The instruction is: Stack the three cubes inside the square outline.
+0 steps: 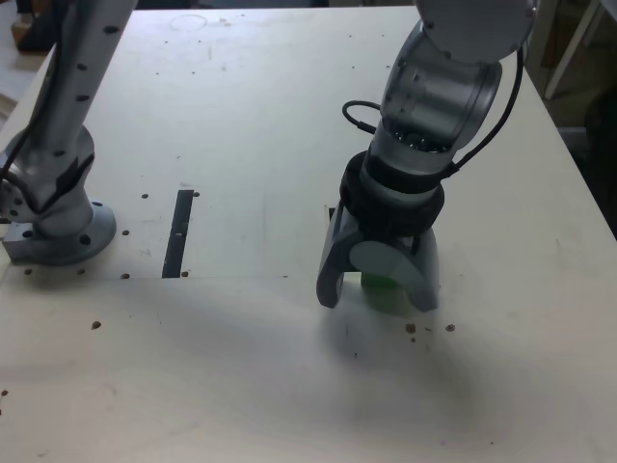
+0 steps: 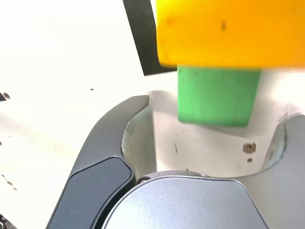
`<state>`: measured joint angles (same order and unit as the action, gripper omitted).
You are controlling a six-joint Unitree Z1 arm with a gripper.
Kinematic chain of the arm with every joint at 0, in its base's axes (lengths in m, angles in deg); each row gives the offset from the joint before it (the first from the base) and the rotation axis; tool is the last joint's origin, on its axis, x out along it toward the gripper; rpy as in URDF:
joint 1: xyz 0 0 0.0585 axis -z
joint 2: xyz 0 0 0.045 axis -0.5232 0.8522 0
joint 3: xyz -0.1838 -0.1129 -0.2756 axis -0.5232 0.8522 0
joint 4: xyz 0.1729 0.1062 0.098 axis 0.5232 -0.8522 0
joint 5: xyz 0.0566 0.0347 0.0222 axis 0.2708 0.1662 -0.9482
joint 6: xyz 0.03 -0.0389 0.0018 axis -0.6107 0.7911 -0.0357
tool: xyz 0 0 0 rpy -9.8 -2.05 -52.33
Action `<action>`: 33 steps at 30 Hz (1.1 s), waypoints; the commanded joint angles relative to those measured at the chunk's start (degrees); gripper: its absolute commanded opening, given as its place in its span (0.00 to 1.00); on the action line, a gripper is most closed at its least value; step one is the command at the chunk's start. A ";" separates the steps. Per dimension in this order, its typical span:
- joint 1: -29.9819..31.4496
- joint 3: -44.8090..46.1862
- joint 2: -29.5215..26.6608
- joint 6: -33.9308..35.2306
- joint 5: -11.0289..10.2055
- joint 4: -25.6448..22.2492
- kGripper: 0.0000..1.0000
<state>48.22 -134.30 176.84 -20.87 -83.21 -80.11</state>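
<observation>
In the exterior view my gripper (image 1: 378,297) points down at the table, its two jaws standing either side of the green cube (image 1: 383,291). The wrist view shows the green cube (image 2: 217,95) on the table between the jaws, with a gap on each side. The yellow cube (image 2: 228,33) looms large and blurred nearer the camera and seems to rest on the green one. It is hidden in the exterior view. Part of the black square outline (image 2: 143,38) lies just beyond the cubes; a sliver of the outline (image 1: 331,212) shows beside the wrist. The red cube is out of view.
A narrow black strip (image 1: 178,231) lies on the table to the exterior view's left of my gripper. The arm's base (image 1: 58,227) is bolted at the left edge. Small brown specks (image 1: 424,328) dot the table near the gripper. The table's edge (image 1: 578,164) runs down the right.
</observation>
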 commanded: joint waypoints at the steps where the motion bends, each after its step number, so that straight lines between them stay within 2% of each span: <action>1: -0.48 0.40 0.48 -0.23 -0.35 0.07 0.80; 7: -0.76 0.14 1.06 -0.24 -1.66 0.36 0.64; 14: -0.76 -0.33 1.37 -0.12 -2.15 1.16 0.41; 17: -0.76 -0.43 1.35 -0.20 -2.34 1.63 0.34; 33: -0.32 -1.67 1.21 -1.58 -0.71 1.63 0.32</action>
<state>47.69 -135.52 177.91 -22.20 -84.21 -78.19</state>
